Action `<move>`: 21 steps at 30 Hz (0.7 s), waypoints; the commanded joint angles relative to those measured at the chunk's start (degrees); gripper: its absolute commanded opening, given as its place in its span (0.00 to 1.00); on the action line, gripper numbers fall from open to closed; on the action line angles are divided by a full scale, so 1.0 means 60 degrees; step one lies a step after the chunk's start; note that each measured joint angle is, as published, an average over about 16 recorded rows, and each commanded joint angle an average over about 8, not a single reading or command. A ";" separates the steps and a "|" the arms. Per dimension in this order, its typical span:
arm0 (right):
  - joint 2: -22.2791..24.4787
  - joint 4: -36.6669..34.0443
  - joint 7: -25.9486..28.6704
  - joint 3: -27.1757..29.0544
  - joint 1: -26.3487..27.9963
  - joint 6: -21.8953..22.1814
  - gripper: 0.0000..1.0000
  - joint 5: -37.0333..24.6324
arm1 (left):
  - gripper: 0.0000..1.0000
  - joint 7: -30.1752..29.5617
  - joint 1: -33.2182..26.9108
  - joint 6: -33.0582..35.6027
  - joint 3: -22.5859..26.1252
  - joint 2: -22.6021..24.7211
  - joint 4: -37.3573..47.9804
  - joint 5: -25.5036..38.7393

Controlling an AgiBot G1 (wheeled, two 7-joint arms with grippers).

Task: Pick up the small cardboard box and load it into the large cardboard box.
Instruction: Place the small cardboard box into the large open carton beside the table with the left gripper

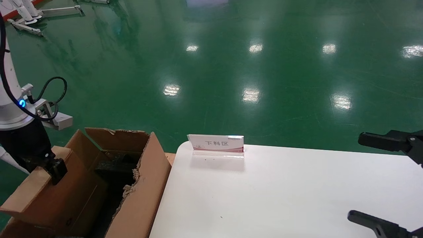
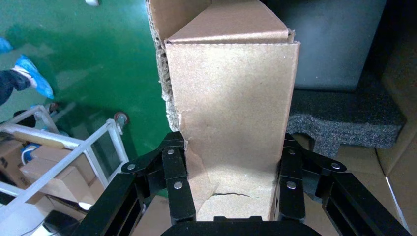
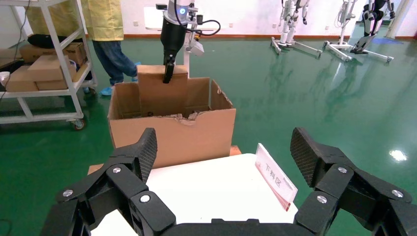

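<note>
My left gripper [image 1: 49, 167] is shut on the small cardboard box [image 1: 39, 195], a plain brown carton, and grips it near its upper end. In the left wrist view the fingers [image 2: 175, 167] press both sides of the small box [image 2: 231, 98], whose cardboard is creased and cracked between them. The small box sits partly down inside the large cardboard box [image 1: 145, 191], against its left wall; the right wrist view shows it standing upright [image 3: 162, 93] above the large box's torn rim [image 3: 172, 137]. My right gripper [image 1: 373, 180] is open and empty over the table's right side.
A white table [image 1: 264, 198] stands to the right of the large box, with a small sign [image 1: 216, 143] at its far edge. Dark foam [image 2: 344, 118] lies inside the large box. A shelf cart [image 3: 44, 69] with cartons and a person [image 3: 110, 39] stand beyond it.
</note>
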 commanded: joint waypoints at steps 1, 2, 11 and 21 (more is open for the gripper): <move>0.0000 0.0000 0.0000 0.0000 0.0000 0.0000 1.00 0.0000 | 0.00 0.0000 0.0078 0.0024 0.0028 0.0056 0.0063 -0.0043; 0.0000 0.0000 0.0000 0.0000 0.0000 0.0000 1.00 0.0000 | 0.00 -0.0001 0.0127 0.0014 0.0032 0.0080 0.0104 -0.0056; 0.0000 0.0000 0.0000 0.0000 0.0000 0.0000 1.00 0.0000 | 0.00 -0.0074 0.0629 -0.0235 -0.0006 0.0232 0.0477 -0.0154; 0.0000 0.0000 0.0000 0.0000 0.0000 0.0000 1.00 0.0000 | 0.00 -0.0147 0.1071 -0.0544 -0.0139 0.0275 0.0833 -0.0301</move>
